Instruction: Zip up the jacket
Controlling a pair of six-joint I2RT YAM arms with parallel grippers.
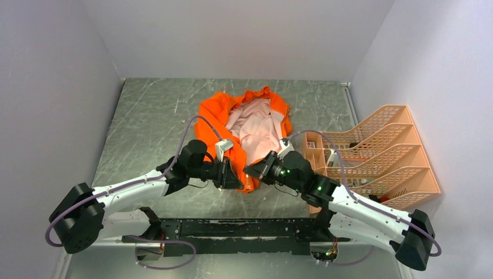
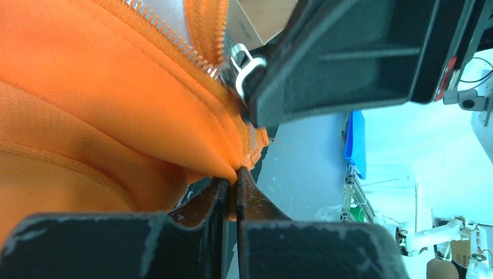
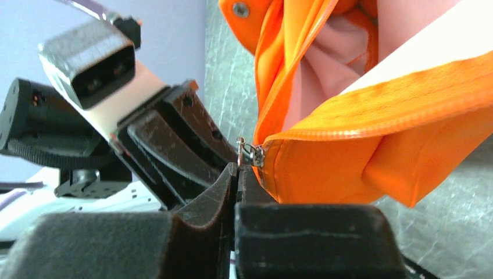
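Currently the jacket (image 1: pixel 212 113) lies open, pink lining (image 1: pixel 256 131) up, at the middle of the counter (image 1: pixel 145 128), with its near hem held between the two arms.

Risks, my judgement:
- If I draw the zipper pull (image 3: pixel 247 152) up without enough counter-tension, the whole garment may bunch and ride along rather than close.
- Loose lining beside the teeth (image 2: pixel 168 35) could get drawn in and jam the run.
- The thin pull could slip out, since little metal shows past the pads.

Left gripper (image 2: pixel 235 177): fully closed, pinching the bottom corner of the hem just below the zipper's end.

Right gripper (image 3: pixel 237 171): fully closed, with its tips at the zipper pull. It appears to have the pull nipped, though the contact is largely hidden.
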